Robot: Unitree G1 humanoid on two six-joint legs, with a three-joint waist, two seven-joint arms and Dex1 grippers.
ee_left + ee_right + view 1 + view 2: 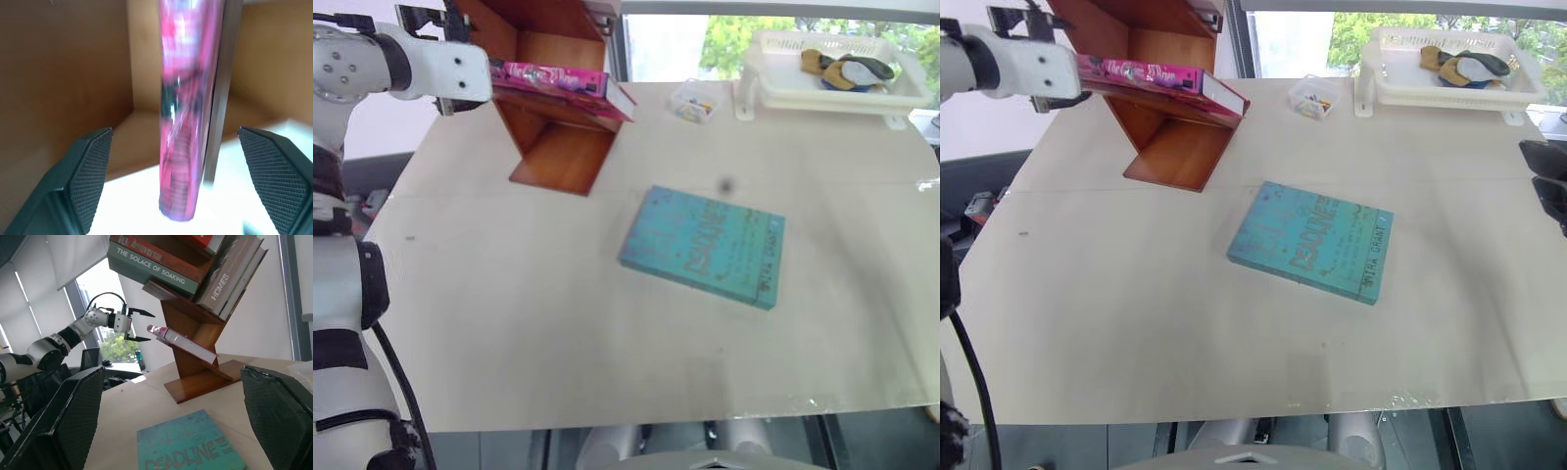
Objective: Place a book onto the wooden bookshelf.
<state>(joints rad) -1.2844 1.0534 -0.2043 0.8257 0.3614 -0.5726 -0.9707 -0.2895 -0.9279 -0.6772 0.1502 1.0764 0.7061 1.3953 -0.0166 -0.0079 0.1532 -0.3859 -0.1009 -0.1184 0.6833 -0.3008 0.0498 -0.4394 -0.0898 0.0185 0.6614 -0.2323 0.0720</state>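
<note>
Left wrist view: my left pincer [171,181] is spread wide, nothing pinched.
Between the fingers [90,171] the pink book [188,112] lies on the wooden bookshelf [63,73]; I judge backing straight out, without clipping it, is best.

Pale table [1136,323] by bright window [666,44] — green trees [1381,29] outside, white wall [274,318].

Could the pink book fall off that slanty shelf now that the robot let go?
Maybe. The glossy bright pink paperback book lies on a sloping board of the reddish-brown wooden bookshelf, and one end sticks out past the board, so it might slide. The open left hand is close to that end and could bump it when pulling away.
</note>
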